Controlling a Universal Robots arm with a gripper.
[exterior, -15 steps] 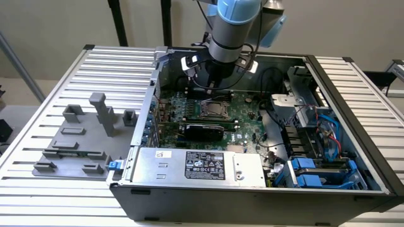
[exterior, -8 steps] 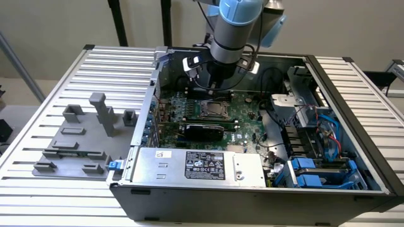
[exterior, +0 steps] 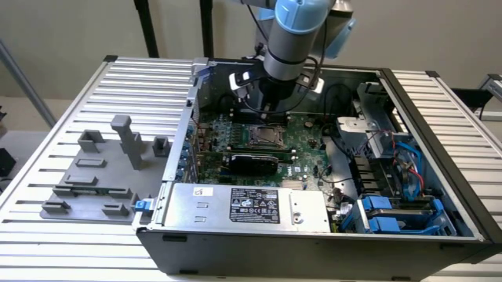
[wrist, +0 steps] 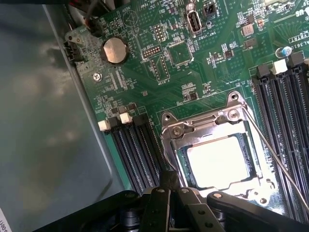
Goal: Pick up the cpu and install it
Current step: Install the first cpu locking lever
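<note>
Arm (exterior: 292, 44) upright over motherboard (wrist: 193, 63); closed, empty gripper (wrist: 170, 186) beside socket (wrist: 174, 137) holding the cpu (wrist: 219, 162).

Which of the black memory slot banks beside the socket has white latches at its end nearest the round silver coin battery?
The black memory slot bank between the metal-framed socket and the grey case wall; its white latches sit closest to the round silver coin battery.

cpu (wrist: 219, 161) flat, shiny pale top, seated in socket on motherboard

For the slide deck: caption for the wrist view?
Shut gripper poised over the cpu seated in the motherboard socket.
</note>
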